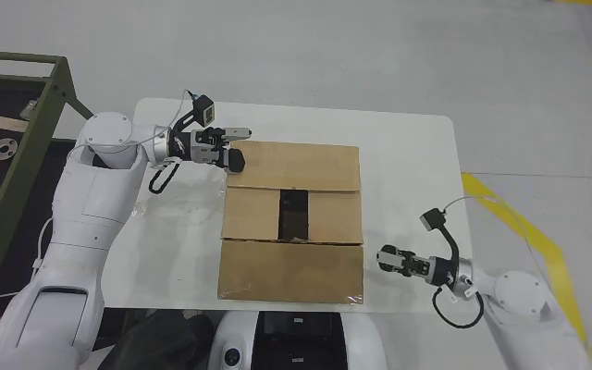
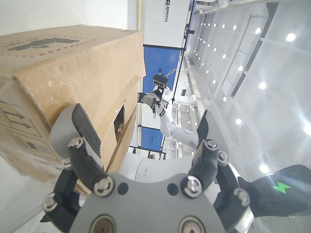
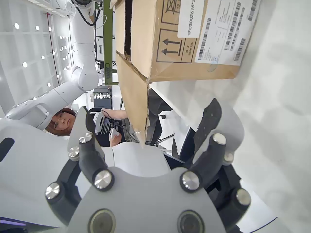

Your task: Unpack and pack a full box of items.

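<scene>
A cardboard box (image 1: 291, 268) sat in the middle of the white table (image 1: 407, 157), its top flaps parted over a dark central gap. The left gripper (image 1: 239, 148), fingers spread wide, hung at the box's far-left corner. The right gripper (image 1: 382, 260), also open and empty, hovered apart off the near-right corner.

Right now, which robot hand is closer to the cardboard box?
Left. The left gripper sits at a far corner of the box; the right gripper hangs off its side, apart.
</scene>
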